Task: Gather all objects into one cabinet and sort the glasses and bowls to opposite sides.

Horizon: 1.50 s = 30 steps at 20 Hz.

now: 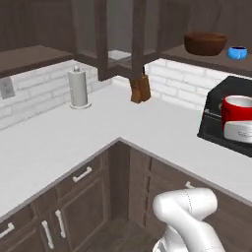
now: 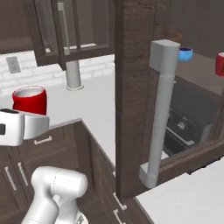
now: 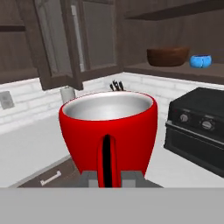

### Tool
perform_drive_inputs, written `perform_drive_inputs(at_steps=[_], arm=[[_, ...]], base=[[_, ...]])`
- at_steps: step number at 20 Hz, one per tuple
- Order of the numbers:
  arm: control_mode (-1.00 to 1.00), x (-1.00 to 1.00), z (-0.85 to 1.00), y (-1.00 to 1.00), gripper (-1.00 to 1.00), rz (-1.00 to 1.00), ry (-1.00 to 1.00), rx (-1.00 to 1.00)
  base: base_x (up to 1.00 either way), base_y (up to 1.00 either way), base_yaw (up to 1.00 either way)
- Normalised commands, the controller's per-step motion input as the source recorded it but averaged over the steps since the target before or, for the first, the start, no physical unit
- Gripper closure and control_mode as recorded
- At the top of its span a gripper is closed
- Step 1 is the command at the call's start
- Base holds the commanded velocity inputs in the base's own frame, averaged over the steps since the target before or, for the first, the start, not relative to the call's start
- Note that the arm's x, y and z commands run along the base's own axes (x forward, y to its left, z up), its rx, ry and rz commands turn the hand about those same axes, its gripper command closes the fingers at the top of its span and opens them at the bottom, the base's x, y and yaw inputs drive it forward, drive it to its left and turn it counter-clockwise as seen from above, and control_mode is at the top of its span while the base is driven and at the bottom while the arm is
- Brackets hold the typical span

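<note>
My gripper (image 3: 107, 177) is shut on the handle of a red mug (image 3: 109, 131), which it holds upright in the air. From the left base the held mug (image 1: 237, 110) hangs in front of a black oven. The cabinet shelf (image 1: 216, 63) carries the brown wooden bowl (image 1: 205, 43) with the blue cup (image 1: 237, 52) to its right, both above the mug. In the right base view the held mug (image 2: 29, 99) sits over the white hand, left of the open cabinet door's grey bar handle (image 2: 159, 113). The blue cup (image 2: 185, 54) and a second red mug (image 2: 220, 64) stand on the shelf.
A black countertop oven (image 1: 224, 115) stands on the white corner counter (image 1: 88, 133) under the shelf. A paper towel roll (image 1: 78, 87) and a knife block (image 1: 140, 88) stand by the brick wall. The open door (image 2: 131, 87) juts out, close to the right base camera.
</note>
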Motion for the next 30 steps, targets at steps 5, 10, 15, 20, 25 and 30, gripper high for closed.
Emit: perform_drive_inputs(at_steps=[5, 10, 15, 20, 25, 30], arm=[[1.00, 0.00, 0.00, 0.00, 1.00, 0.00, 0.00, 0.00], [1.00, 0.00, 0.00, 0.00, 1.00, 0.00, 0.00, 0.00], [1.00, 0.00, 0.00, 0.00, 1.00, 0.00, 0.00, 0.00], [1.00, 0.00, 0.00, 0.00, 1.00, 0.00, 0.00, 0.00], [1.00, 0.00, 0.00, 0.00, 1.00, 0.00, 0.00, 0.00], [1.00, 0.00, 0.00, 0.00, 1.00, 0.00, 0.00, 0.00]], base=[[0.00, 0.00, -0.67], [0.00, 0.00, -0.66], [0.12, 0.00, -0.64], [0.24, 0.08, -0.64], [0.40, 0.09, -0.57], [0.40, 0.33, -0.17]])
